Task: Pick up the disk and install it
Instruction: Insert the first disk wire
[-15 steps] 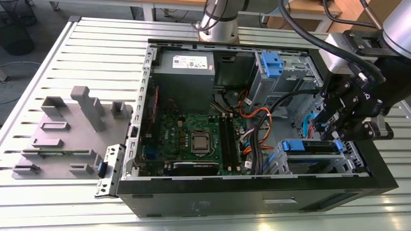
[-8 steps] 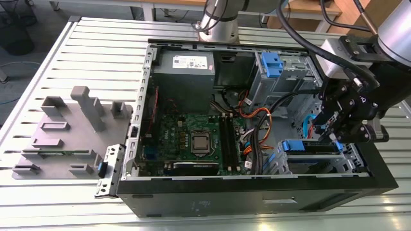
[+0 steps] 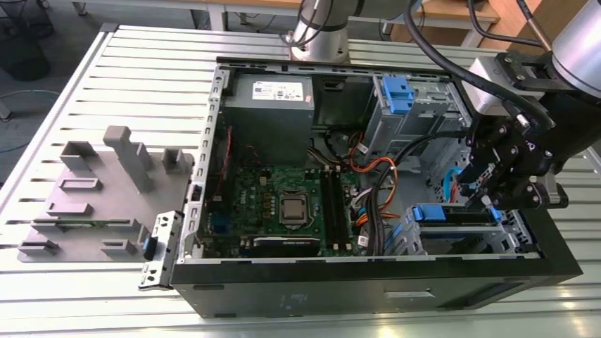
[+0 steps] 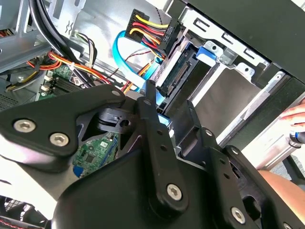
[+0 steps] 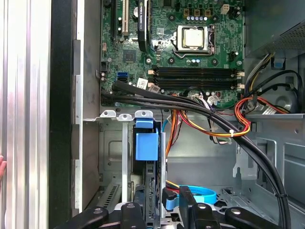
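The disk (image 3: 462,217) sits edge-up in the grey drive cage at the front corner of the open computer case, on the exterior view's right, and its blue plastic end shows at the cage mouth. My gripper (image 3: 488,191) hangs directly over that cage, close above the disk. In the first wrist view the disk (image 5: 147,143) runs straight down toward my gripper (image 5: 159,213). In the second wrist view the disk's connector edge (image 4: 178,71) lies just past my gripper (image 4: 167,109).
A light blue data cable (image 4: 125,52) and a yellow-red power plug (image 4: 150,29) hang beside the bay. Thick black cables (image 5: 190,107) cross the motherboard (image 3: 281,204). A second blue-latched cage (image 3: 395,95) and the power-supply box (image 3: 272,98) stand at the back. A person's hand (image 4: 296,115) rests outside the case.
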Robot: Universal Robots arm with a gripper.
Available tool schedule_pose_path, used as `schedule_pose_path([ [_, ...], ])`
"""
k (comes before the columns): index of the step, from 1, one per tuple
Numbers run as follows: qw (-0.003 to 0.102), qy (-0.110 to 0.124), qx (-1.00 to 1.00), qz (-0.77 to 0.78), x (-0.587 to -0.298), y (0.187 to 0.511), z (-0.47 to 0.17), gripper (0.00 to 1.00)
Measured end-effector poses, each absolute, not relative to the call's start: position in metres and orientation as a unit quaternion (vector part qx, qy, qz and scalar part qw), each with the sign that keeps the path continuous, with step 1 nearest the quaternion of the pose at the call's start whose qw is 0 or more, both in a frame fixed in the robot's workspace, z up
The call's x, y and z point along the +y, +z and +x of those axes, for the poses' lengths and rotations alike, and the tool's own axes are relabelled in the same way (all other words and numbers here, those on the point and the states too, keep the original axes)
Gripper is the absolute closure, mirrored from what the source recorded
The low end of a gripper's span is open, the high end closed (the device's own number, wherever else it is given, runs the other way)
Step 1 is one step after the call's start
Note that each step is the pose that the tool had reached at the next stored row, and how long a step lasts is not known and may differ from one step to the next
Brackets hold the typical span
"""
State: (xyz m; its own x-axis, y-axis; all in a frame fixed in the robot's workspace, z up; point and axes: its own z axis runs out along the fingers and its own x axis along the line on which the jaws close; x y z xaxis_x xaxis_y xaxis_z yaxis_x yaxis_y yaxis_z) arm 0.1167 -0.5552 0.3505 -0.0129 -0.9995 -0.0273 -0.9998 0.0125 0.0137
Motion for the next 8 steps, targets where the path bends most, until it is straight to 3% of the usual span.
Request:
schedule_pose_path([
  [2, 0.005, 0.014, 0.711, -0.703, -0.5552, 0.3504, 0.1167, 0.60],
  [4, 0.005, 0.014, 0.712, -0.703, -0.5552, 0.3504, 0.1167, 0.72],
  [5, 0.005, 0.014, 0.712, -0.703, -0.5552, 0.3504, 0.1167, 0.72],
  [7, 0.005, 0.014, 0.712, -0.703, -0.5552, 0.3504, 0.1167, 0.83],
  [8, 0.005, 0.014, 0.712, -0.703, -0.5552, 0.3504, 0.1167, 0.84],
])
